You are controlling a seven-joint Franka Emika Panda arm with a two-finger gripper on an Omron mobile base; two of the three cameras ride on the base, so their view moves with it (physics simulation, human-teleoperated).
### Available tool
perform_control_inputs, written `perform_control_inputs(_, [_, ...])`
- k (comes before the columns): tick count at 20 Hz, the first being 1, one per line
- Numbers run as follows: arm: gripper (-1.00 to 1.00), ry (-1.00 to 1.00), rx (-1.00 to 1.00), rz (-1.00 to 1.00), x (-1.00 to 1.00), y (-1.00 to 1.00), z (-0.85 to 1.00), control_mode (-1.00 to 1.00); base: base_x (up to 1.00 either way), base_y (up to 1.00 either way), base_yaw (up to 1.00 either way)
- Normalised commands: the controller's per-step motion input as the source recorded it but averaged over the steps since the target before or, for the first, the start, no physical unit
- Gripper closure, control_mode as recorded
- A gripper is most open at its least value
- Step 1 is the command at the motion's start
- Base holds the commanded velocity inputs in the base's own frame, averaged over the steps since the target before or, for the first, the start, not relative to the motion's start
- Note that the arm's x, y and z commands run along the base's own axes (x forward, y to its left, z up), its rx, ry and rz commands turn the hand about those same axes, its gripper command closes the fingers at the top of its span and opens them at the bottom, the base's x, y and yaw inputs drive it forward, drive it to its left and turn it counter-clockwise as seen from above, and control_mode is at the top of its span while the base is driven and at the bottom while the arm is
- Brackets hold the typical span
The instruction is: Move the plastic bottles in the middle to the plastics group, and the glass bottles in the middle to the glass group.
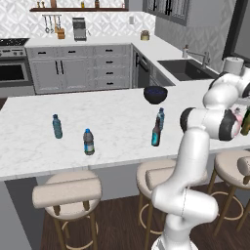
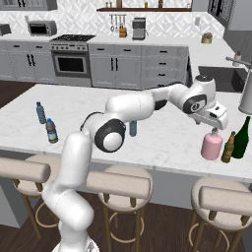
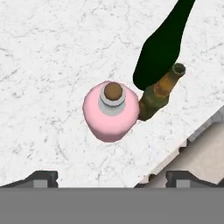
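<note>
The gripper [image 2: 212, 125] is wide open above the pink bottle [image 2: 212, 144]. The pink bottle stands beside the green bottle [image 2: 241, 138]

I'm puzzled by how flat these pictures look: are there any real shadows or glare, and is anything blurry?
Right base view: the pink bottle and green bottle cast almost no shadow, no glare on the counter. Hand view: even light, the pink bottle looks soft-edged. Left base view: far bottles small and coarse.
</note>
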Motion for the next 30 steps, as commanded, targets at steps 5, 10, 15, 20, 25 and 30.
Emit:
perform_control_inputs(5, [-1.0, 0.0, 0.0, 0.01, -0.8, 0.74, 0.0, -1.0, 0.0, 0.0, 0.0])
perform_control_inputs(10, [-1.0, 0.0, 0.0, 0.0, -0.69, 0.88, 0.0, -1.0, 0.0, 0.0, 0.0])
perform_control_inputs(15, [-1.0, -0.04, -0.02, 0.05, -0.42, 0.94, 0.0, -1.0, 0.0, 0.0, 0.0])
perform_control_inputs(20, [-1.0, -0.02, -0.02, 0.02, 0.0, 1.0, 0.0, -1.0, 0.0, 0.0, 0.0])
perform_control_inputs(25, [-1.0, -0.04, 0.0, 0.13, 0.0, 1.0, 0.07, -1.0, 0.0, 0.0, 0.0])
perform_control_inputs(30, [-1.0, 0.01, 0.0, 0.22, 0.03, 0.98, 0.14, -1.0, 0.0, 0.0, 0.0])
